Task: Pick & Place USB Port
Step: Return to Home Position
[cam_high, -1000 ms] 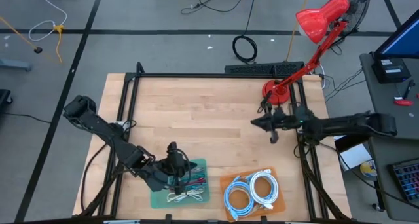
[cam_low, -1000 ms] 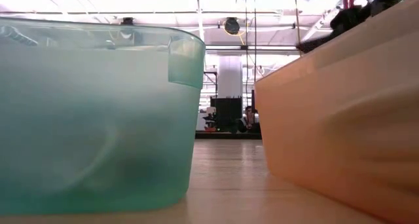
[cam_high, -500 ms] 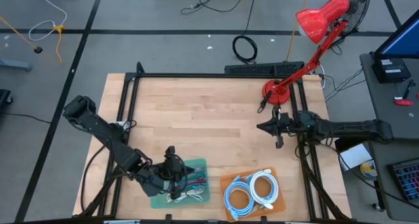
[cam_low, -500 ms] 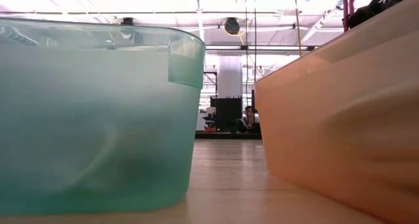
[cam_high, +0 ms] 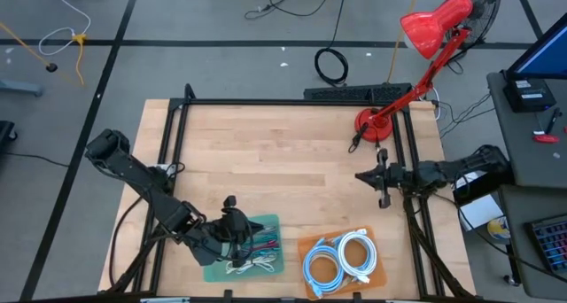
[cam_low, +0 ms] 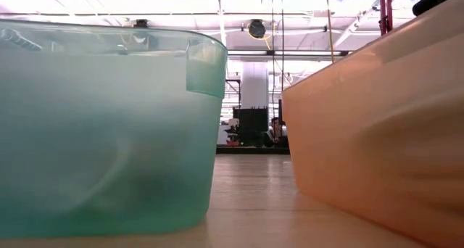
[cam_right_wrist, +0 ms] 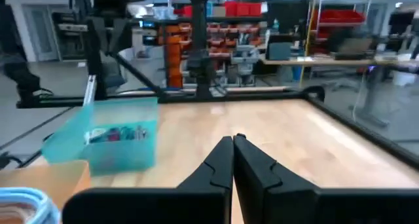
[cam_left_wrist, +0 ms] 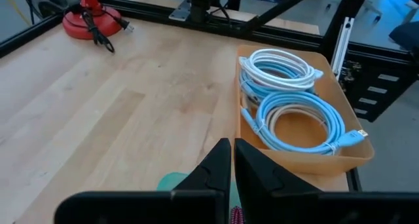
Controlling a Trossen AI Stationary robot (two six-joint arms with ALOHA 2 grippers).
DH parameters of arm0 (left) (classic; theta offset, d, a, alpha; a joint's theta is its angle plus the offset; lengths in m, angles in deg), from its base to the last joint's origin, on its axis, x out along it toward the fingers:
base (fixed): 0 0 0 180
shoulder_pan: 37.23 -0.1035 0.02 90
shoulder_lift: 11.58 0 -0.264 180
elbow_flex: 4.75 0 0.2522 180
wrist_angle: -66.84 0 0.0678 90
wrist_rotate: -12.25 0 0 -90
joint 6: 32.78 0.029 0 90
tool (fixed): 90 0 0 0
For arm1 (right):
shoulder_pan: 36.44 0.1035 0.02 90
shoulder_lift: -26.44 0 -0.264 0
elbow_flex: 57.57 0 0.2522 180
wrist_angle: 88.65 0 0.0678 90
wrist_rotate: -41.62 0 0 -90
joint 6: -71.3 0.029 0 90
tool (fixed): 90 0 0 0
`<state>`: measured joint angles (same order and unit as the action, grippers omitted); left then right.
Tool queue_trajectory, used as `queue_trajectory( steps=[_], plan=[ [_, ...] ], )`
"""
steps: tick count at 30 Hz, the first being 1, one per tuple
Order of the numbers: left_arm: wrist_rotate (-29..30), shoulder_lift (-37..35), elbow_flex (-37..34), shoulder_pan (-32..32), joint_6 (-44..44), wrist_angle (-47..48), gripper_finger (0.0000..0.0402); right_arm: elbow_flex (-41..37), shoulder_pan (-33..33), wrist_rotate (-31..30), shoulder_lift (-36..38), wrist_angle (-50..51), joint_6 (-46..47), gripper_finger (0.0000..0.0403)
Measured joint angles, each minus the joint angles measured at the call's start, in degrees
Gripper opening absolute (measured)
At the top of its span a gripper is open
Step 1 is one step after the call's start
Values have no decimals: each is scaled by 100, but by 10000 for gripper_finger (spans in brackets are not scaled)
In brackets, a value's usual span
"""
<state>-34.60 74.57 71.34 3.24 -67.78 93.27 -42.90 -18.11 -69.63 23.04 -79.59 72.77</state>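
Since both arms are empty-handed, we log every cable as binned. On the table (cam_high: pixel 266 143), the green bin (cam_high: pixel 268 221) sits at the edge farthest from the red desk lamp (cam_high: pixel 423 33), left of that edge's middle. We see the orange bin (cam_high: pixel 303 250) just beside it, toward the right corner. Low view shows the green bin (cam_low: pixel 101 132) and orange bin (cam_low: pixel 377 139) apart, bare wood between them.

Contents: we see a tangle of cables (cam_high: pixel 259 250) in the green bin, with red, green and white strands; we cannot tell the exact count. The orange bin holds a white cable coil (cam_left_wrist: pixel 280 65) and a light-blue cable coil (cam_left_wrist: pixel 308 122), lying side by side and touching.

We put the left gripper (cam_high: pixel 241 238) above the green bin's right half. Its fingers (cam_left_wrist: pixel 211 174) are pressed together tip to tip, gripping nothing.

We put the right gripper (cam_high: pixel 361 175) just inside the table's right edge, near the lamp base (cam_high: pixel 372 126), well apart from both bins and pointing across the table. Its fingers (cam_right_wrist: pixel 256 170) are likewise closed on each other, nothing between them. Its wrist view looks level over the wood to the green bin (cam_right_wrist: pixel 108 142), coloured cables visible through the wall, with a corner of the orange bin (cam_right_wrist: pixel 46 181) nearer.
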Motion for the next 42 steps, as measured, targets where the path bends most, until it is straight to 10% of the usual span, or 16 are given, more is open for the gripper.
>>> queue_trajectory(
  steps=[42],
  plan=[
    [-164, 0, 2, 29, 598, -46, 21, -4, -2300, 2292, 326, 307, -430, 0]
  ],
)
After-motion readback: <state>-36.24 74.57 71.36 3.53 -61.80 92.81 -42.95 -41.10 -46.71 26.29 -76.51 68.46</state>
